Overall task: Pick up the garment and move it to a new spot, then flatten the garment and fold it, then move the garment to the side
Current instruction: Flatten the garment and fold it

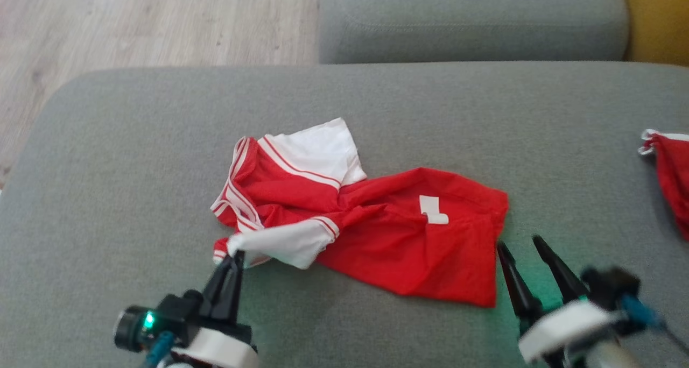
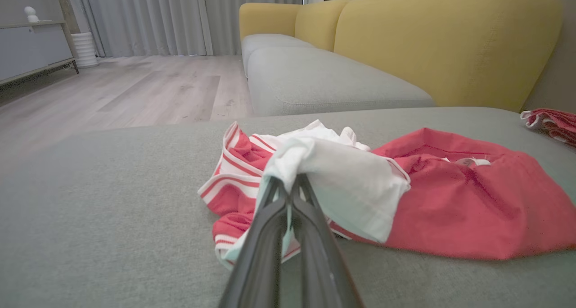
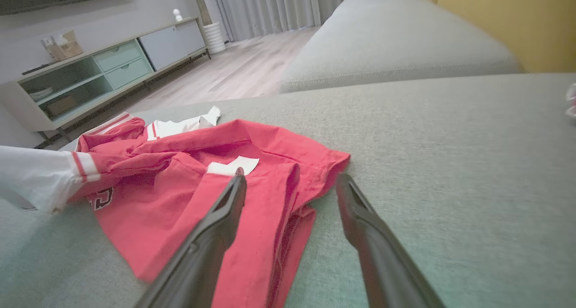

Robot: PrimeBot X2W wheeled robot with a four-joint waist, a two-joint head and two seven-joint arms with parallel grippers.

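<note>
Left gripper (image 1: 235, 256) pinched on white sleeve (image 1: 280, 244) of garment (image 1: 409, 249), presumably for lifting; right gripper (image 1: 519, 242) spread, just beside garment, unengaged.

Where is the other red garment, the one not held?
In the head view the second red garment lies at the right edge of the grey cushion, apart from the main garment, beyond the open right gripper.

A bunched red-and-white cloth (image 1: 670, 179) lies at the right edge of the grey sofa seat (image 1: 134, 158), with wood floor (image 1: 134, 23) and a yellow backrest (image 1: 659, 18) beyond its far edge.
</note>
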